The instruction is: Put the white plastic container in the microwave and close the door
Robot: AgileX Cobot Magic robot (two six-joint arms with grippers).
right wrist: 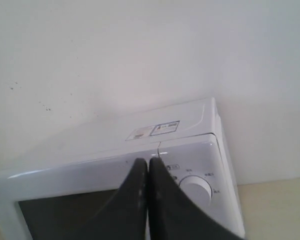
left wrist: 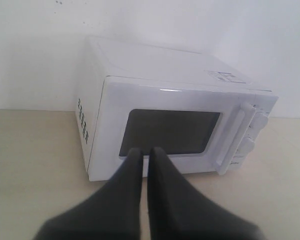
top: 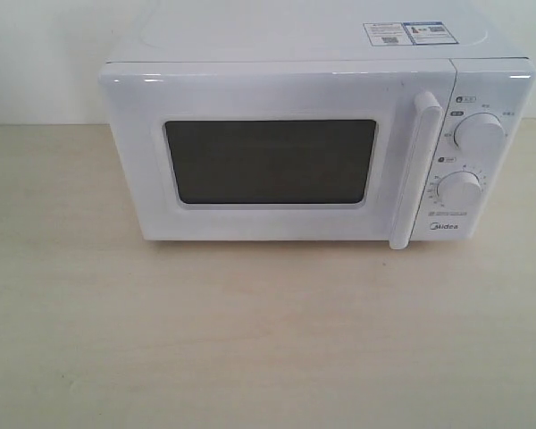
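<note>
The white microwave [top: 295,54] stands at the back of the table, and its door [top: 143,161] with the dark window is closed. The vertical bar handle [top: 415,170] is at the door's right edge. The white plastic container is out of view in every frame. Neither gripper shows in the exterior view. My left gripper [left wrist: 145,152] is shut with nothing in it and hangs some way in front of the door [left wrist: 170,132]. Lower down, my right gripper [right wrist: 148,162] is shut and empty, facing the microwave's [right wrist: 115,135] upper front edge by the top dial [right wrist: 196,189].
Two round dials [top: 480,134] [top: 459,190] sit on the panel right of the handle. Stickers [top: 406,33] lie on the oven's top. A white wall rises close behind. The light wooden table [top: 250,340] stretches out in front of the microwave.
</note>
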